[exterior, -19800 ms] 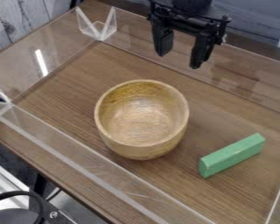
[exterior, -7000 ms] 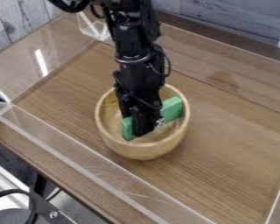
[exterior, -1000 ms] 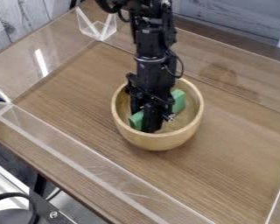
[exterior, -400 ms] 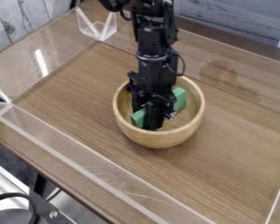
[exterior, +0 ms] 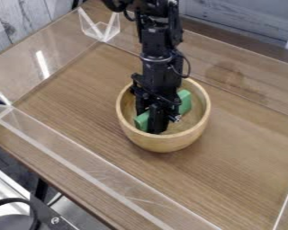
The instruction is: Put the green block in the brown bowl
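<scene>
**Block Down Inside the Bowl, Grip Not Yet Let Go**

While reaching steeply down into the brown bowl (exterior: pixel 166 126), clamps the green block (exterior: pixel 180 101) between closed fingers (exterior: pixel 157 113). Keeps the block low inside the bowl's wall, tilted against the far side, presumably so a release drops it only slightly. Sits on the wooden table (exterior: pixel 75 126), walled by clear panels (exterior: pixel 62 153). Needs only opening, then lifting out.

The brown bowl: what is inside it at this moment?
Inside the brown bowl are the green block and the gripper, shut on the green block. The arm covers the block's middle and most of the bowl's floor, so whether the block touches the bottom cannot be seen.
</scene>
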{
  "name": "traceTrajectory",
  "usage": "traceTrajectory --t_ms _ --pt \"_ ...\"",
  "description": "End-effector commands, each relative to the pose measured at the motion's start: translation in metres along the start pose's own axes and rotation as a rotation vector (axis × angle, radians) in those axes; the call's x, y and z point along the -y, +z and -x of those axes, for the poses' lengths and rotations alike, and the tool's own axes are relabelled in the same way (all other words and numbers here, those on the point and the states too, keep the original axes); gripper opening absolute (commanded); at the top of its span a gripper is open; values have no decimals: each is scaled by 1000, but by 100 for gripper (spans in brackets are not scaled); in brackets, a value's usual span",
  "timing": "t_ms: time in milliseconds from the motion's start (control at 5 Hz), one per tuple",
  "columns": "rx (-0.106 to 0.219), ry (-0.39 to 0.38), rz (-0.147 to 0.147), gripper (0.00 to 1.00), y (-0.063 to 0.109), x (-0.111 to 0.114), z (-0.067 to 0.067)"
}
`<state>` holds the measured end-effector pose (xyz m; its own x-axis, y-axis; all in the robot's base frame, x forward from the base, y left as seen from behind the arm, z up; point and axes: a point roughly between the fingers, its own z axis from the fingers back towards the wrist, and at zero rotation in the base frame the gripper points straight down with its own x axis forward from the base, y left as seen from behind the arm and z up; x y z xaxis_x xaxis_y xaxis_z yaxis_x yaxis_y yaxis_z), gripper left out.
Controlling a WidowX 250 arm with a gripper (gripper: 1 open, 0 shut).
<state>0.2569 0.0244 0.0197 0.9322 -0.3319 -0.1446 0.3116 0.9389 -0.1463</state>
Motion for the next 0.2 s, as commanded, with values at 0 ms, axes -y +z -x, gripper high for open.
traceTrajectory --t_ms 0 --pt "-31 34 14 0 -14 -6 1"
